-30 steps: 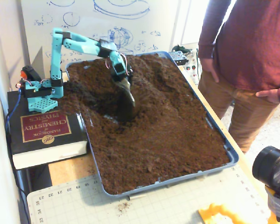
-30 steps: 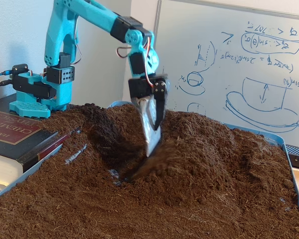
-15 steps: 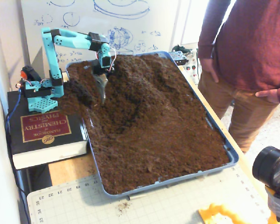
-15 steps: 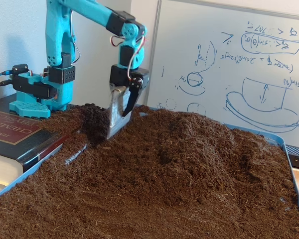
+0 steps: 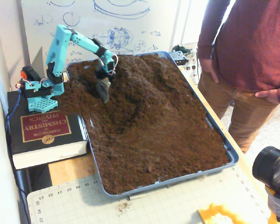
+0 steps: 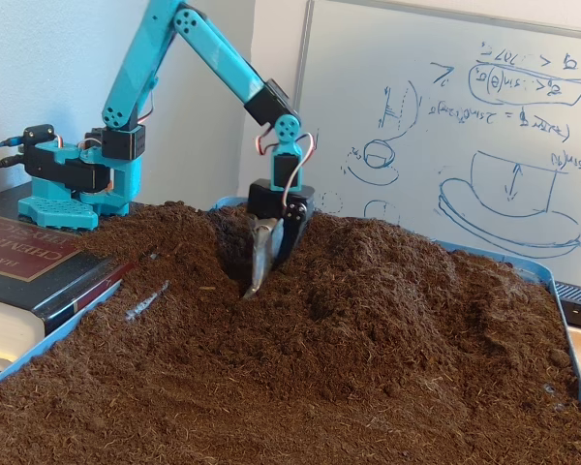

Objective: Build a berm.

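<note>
Broadly, the berm (image 5: pixel 149 88) (image 6: pixel 397 281) is a long raised ridge of dark, crumbly soil that starts right beside the fingers (image 6: pixel 261 257) and runs away from them down the middle of the blue tray (image 5: pixel 231 156). It stands higher than the flatter soil nearer the tray's front edge. The gripper (image 5: pixel 104 88) points down at the ridge's near flank with its tip touching or slightly in the soil. The fingers lie close together around a pale metal blade, though I cannot tell whether they clamp it.

By the look of it, this soil is loose, light and soft, so it will slump and spill instead of holding a steep face. No single spot offers a hold; it seems best pushed or scooped from the low ground toward the crest.

Behind the fingers, the arm's base rests on a thick book (image 5: pixel 44 133), and beyond stands a whiteboard (image 6: pixel 445 126).
</note>
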Action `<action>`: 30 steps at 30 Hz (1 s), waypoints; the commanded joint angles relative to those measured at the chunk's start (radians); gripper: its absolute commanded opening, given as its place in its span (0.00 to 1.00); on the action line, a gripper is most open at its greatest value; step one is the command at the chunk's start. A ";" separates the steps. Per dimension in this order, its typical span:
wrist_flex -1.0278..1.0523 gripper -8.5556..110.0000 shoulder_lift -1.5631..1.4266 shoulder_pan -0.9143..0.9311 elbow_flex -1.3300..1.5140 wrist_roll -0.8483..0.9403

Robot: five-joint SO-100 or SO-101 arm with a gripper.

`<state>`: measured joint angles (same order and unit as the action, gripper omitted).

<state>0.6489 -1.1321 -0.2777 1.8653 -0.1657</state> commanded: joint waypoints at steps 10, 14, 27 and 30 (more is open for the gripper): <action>-0.080 0.07 -0.048 -0.014 -0.367 -0.020; -0.072 0.07 -0.130 -0.015 -0.367 -0.020; 0.281 0.08 -0.407 0.025 -0.365 -0.003; 0.330 0.08 -0.459 0.044 -0.365 -0.003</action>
<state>0.9388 -1.4297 -0.2623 1.5907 -0.1657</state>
